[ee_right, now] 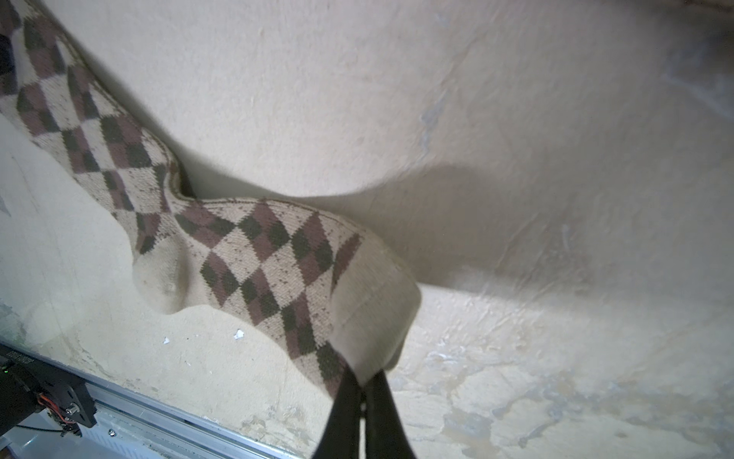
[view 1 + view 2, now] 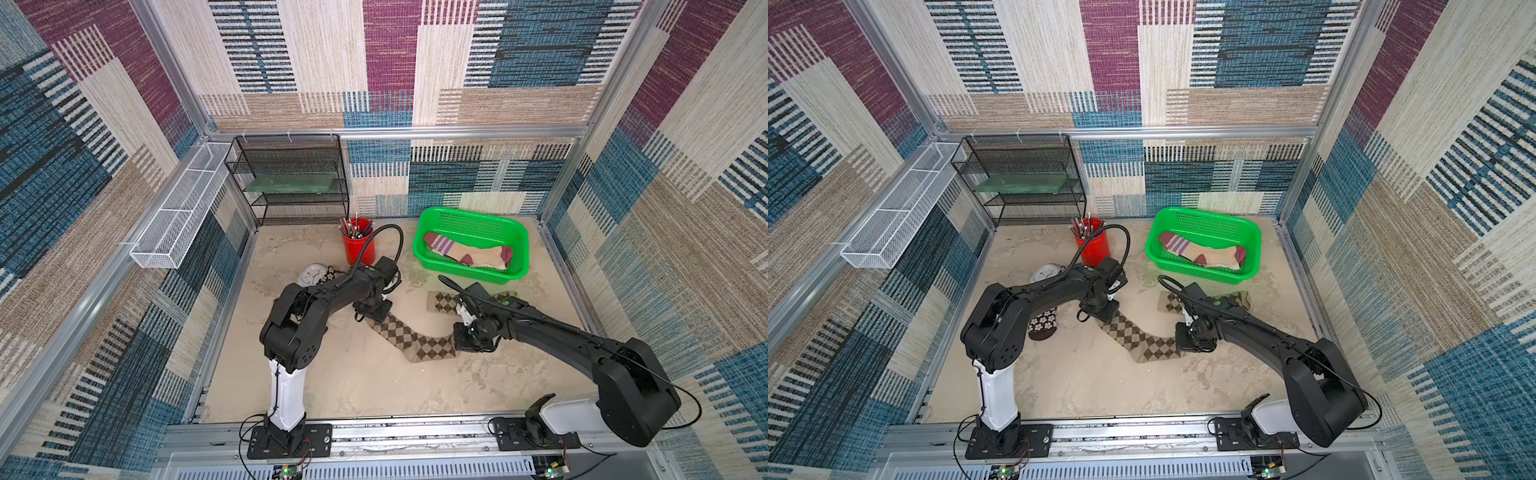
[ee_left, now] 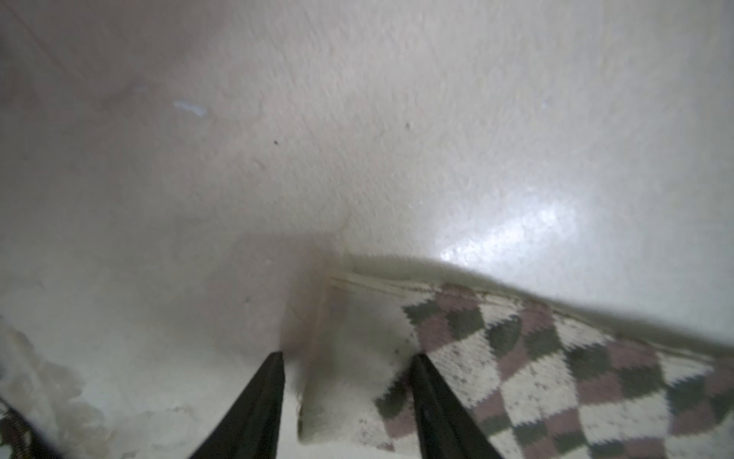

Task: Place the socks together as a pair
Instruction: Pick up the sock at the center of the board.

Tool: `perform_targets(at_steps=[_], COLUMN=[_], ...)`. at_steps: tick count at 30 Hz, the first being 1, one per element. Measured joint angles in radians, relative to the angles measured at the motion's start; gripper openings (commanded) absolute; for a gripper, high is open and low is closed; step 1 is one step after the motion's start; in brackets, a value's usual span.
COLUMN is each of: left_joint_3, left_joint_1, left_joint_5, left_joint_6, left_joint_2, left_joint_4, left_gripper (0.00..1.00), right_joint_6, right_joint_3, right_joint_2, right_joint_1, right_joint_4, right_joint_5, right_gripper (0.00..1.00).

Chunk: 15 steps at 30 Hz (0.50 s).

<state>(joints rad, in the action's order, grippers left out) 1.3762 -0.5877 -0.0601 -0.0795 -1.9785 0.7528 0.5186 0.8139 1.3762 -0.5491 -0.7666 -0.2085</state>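
Argyle sock (image 2: 409, 337) lies stretched on the worktop (image 2: 353, 386), bent at the heel, its long axis running from the left gripper (image 3: 347, 357) to the right gripper (image 1: 363, 383). Right jaws are clenched on one plain end, which is raised off the surface. Left jaws stand partly apart astride the opposite plain end, one side over the knit, the other over bare worktop; nothing grasped.

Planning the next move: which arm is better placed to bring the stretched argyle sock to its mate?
Right, likely. The right gripper is shut on one end of the argyle sock, and the matching sock lies beside that arm. The left gripper stands open at the other end.
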Motion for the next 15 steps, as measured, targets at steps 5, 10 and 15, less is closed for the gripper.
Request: perform_targets(at_steps=[5, 10, 15], left_joint_3=[-0.018, -0.034, -0.003], left_joint_1=[-0.003, 0.000, -0.043], left_joint_5=[0.050, 0.100, 0.185], left_joint_6=[0.000, -0.007, -0.062], left_joint_2=[0.003, 0.028, 0.093], left_joint_4=[-0.019, -0.014, 0.032], left_gripper=[0.07, 0.00, 0.00], right_joint_6=[0.000, -0.002, -0.028], right_joint_3=[0.018, 0.044, 0.101], right_joint_2=[0.000, -0.017, -0.066], right_joint_1=[0.005, 0.048, 0.165], right_joint_4=[-0.002, -0.018, -0.067], right_joint_5=[0.004, 0.021, 0.045], right_gripper=[0.00, 0.00, 0.00])
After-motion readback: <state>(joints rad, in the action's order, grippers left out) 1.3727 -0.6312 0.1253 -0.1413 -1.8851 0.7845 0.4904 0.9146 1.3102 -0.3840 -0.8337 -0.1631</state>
